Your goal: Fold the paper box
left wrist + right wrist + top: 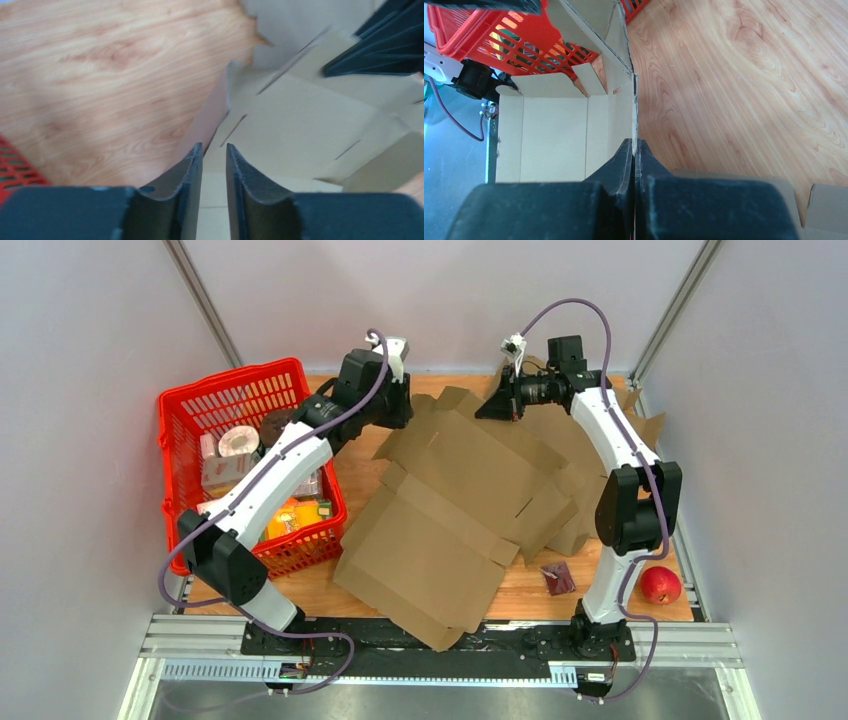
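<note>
Paper box point(450, 520) right of basket point(225, 380), long axis diagonal; right gripper point(634, 146) pinches far edge; left gripper point(214, 151) narrowly parted, nearer basket.

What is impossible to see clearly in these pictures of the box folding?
- Top view: the left arm covers part of the red basket; its contents are too small to name.
- Top view: the small dark item beside the apple is too small to identify.
- Left wrist view: blur hides whether the left gripper touches the paper box.
</note>
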Robot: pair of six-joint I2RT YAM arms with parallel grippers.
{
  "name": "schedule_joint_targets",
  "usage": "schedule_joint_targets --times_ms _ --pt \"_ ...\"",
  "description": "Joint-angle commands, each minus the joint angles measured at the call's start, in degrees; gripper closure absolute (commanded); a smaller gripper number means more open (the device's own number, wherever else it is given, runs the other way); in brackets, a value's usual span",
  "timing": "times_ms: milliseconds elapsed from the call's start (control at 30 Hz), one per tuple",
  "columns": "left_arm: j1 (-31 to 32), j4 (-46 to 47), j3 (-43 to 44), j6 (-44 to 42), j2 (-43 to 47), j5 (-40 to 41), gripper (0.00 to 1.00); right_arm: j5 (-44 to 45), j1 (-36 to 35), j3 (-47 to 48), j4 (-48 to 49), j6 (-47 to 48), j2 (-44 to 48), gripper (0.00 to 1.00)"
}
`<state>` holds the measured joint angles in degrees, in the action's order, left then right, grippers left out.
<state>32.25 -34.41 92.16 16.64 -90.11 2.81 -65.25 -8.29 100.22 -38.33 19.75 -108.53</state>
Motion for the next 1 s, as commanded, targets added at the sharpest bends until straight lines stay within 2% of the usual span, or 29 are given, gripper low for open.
schedule_joint_targets --times_ms 0,33,100,133,167,233,267,300,400,433,467,533,633,733,967 --pt "0.36 1.99 8.72 2.69 0.38 -6.15 0.76 1.18 -0.93 0.50 4.22 -2.87 2.79 1.00" --pt "0.53 0.85 10.22 2.78 -0.07 -4.32 0.80 1.62 -1.02 0.24 4.66 -3.13 2.97 1.00" --pt "1.32 0.83 11.64 2.08 -0.16 -3.08 0.76 1.80 -1.28 0.23 5.01 -3.40 3.15 1.00" --pt "1.59 1.45 11.64 1.29 -0.07 -3.07 0.65 1.54 -1.29 0.32 5.02 -3.49 3.15 1.00" --pt "1.85 2.15 12.68 0.94 -0.42 -3.07 0.58 1.53 -1.46 0.23 5.10 -3.49 3.15 1.00" --pt "1.85 1.37 15.31 -1.60 -2.43 -4.99 0.46 1.45 -1.55 0.15 4.93 -2.97 3.41 1.00" --pt "1.85 -0.98 19.33 -2.92 -3.57 -5.96 0.46 1.10 -1.72 0.23 4.58 -2.44 3.50 1.00" --pt "1.76 -3.01 21.98 -5.89 -6.54 -6.32 0.47 0.75 -1.72 0.23 3.88 -2.09 3.59 1.00" --pt "-0.24 -13.11 33.93 -7.85 -13.92 -4.48 0.62 0.57 -1.73 -0.20 3.34 -0.94 4.55 1.00" --pt "-1.13 -15.14 36.66 -7.59 -15.78 -8.31 0.71 0.48 -1.72 -0.38 3.52 -0.94 4.99 1.00" --pt "-2.01 -17.68 40.60 -7.33 -17.28 -9.82 0.73 0.30 -1.72 -0.47 3.61 -0.94 5.08 1.00" --pt "-2.37 -18.93 42.83 -8.38 -20.02 -11.15 0.74 -0.13 -1.72 -0.73 3.78 -0.94 5.17 1.00" --pt "-2.19 -18.06 42.32 -9.87 -20.90 -14.84 0.74 -0.40 -1.72 -0.82 4.14 -1.03 5.43 1.00" --pt "-1.84 -18.15 41.70 -10.93 -21.25 -16.51 0.79 -0.14 -1.73 -0.82 4.40 -1.38 5.26 1.00" --pt "2.11 -14.72 37.13 -12.16 -20.46 -17.57 0.80 0.04 -1.90 -0.65 4.93 -1.91 4.82 1.00"
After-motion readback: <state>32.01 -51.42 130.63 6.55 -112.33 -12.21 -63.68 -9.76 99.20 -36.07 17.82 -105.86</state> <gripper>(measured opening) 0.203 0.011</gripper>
